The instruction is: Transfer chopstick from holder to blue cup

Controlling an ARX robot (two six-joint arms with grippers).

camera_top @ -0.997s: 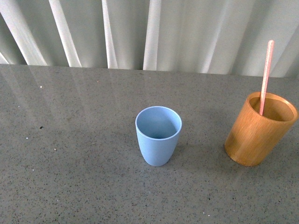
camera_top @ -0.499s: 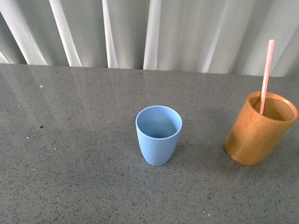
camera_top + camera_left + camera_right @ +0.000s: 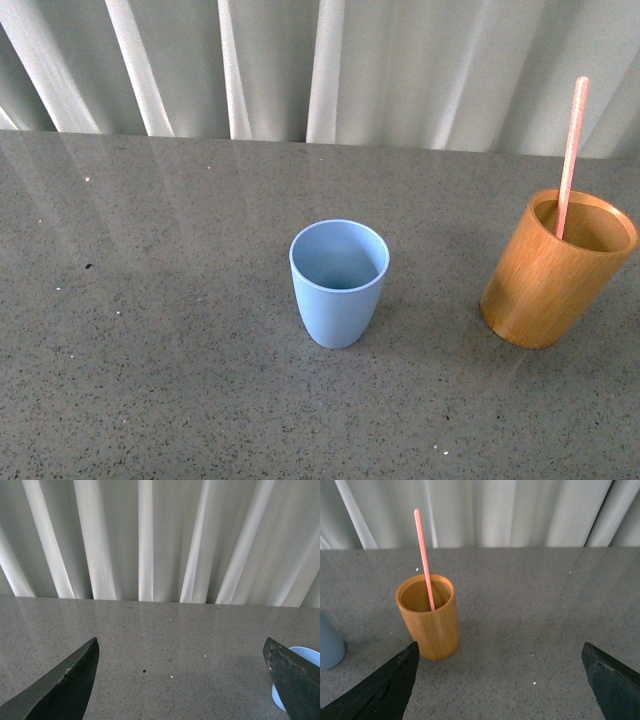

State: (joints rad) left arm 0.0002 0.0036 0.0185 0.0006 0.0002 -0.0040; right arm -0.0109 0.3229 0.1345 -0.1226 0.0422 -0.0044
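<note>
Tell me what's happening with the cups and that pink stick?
Nothing is being held yet. The chopstick stands in the holder on the right of the table, leaning on its rim. The cup sits empty in the middle. The right end effector is open and faces the holder without touching it. The left end effector is open too, beside the cup.

Smooth, matt plastic on the blue cup (image 3: 338, 290). Bamboo-grained wood with a soft sheen on the holder (image 3: 545, 290). Smooth, faintly speckled pink finish on the chopstick (image 3: 570, 150). Grey speckled stone-look table (image 3: 150, 380), polished enough to mirror the pleated white cloth curtain (image 3: 400, 70)
</note>
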